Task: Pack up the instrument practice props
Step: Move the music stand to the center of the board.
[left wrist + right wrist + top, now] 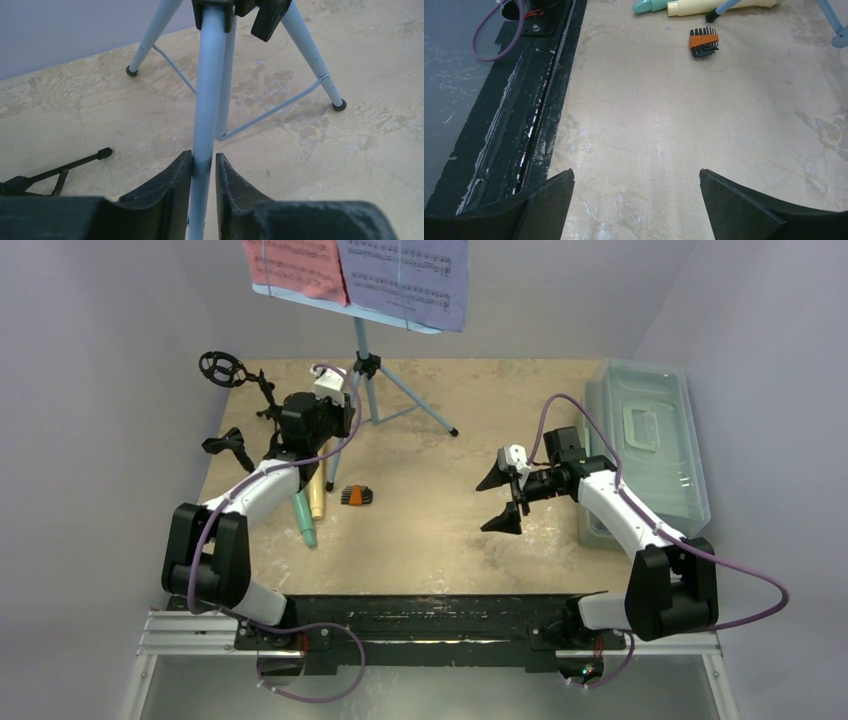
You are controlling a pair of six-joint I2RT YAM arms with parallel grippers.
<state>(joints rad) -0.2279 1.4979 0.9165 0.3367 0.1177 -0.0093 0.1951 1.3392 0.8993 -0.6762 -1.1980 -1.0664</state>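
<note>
- Left gripper (203,172) pinched one leg of the light-blue tripod (209,85), fingers (172,192) pressed against the tube.
- Right gripper (635,175) hung above the table (674,110), jaws spread wide.

The pages (355,270) run off the top view at 12 o'clock. The left arm (262,485) hides the far ends of both recorders (305,525).

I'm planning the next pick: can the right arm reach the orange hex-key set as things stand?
Probably yes: the right hand is open and empty, facing the hex-key set across bare table, with nothing between them.
</note>
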